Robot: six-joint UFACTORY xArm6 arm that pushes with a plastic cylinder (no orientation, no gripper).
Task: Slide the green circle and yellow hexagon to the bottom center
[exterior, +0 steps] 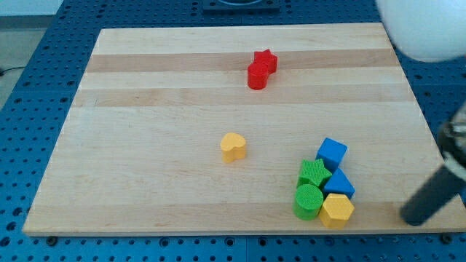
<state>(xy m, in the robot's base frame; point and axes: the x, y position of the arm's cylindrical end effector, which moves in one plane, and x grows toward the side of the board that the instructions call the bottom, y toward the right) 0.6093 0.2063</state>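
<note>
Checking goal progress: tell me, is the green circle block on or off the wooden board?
On: the green circle block sits inside the wooden board's bottom edge.

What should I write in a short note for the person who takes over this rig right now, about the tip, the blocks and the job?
My tip: over the board, inside its right edge near the view's bottom right, touching no block.
Green circle and yellow hexagon: side by side at the bottom right, in a cluster with the green star, the blue cube and another blue block.
Elsewhere: a yellow heart near the centre, two red blocks near the top.
Done: nothing visible; neither block is at the bottom centre.
Left: push both toward the view's left along the bottom edge.
</note>
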